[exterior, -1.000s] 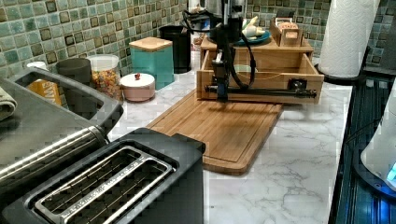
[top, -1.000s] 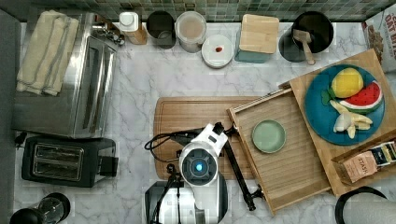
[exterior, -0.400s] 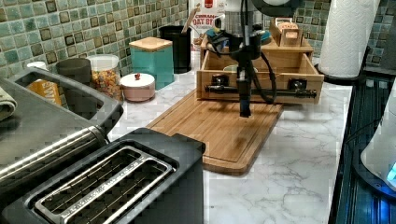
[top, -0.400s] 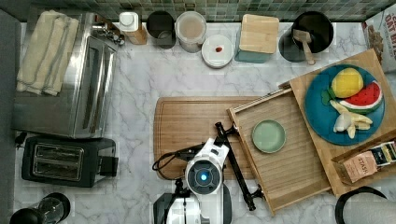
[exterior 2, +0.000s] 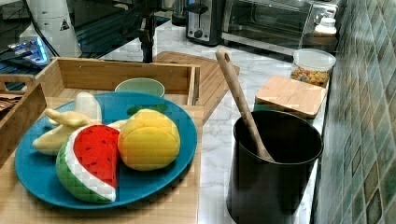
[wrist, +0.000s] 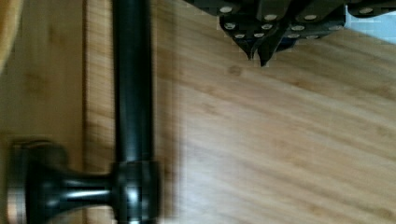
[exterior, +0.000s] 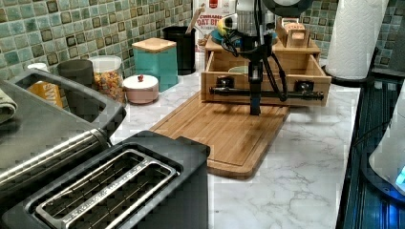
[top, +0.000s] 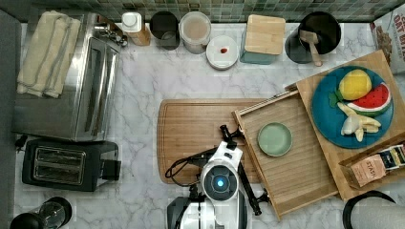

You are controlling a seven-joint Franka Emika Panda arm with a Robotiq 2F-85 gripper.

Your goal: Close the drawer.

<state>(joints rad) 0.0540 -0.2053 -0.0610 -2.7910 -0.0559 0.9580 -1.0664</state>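
Note:
The drawer (top: 305,176) stands pulled out over the bamboo cutting board (top: 191,129), with a small green dish (top: 274,139) lying in it. Its black bar handle (exterior: 267,93) runs across the front panel. My gripper (exterior: 255,109) hangs straight down just in front of the handle's middle, tip close above the board. In the wrist view my gripper (wrist: 259,55) is shut with nothing in it. From the top view my arm (top: 219,183) covers part of the handle. The drawer's rim (exterior 2: 126,74) also appears in the right view.
A blue plate of toy fruit (top: 351,107) and a tea box (top: 377,167) sit on the cabinet above the drawer. Toaster (top: 67,162) and toaster oven (top: 71,86) stand at the top view's left, canisters (top: 260,38) along the tiled wall, a paper towel roll (exterior: 356,38) beside the cabinet.
My arm has slid along the drawer front from the handle's left end toward its middle in the left view, and dropped lower. The drawer has not moved.

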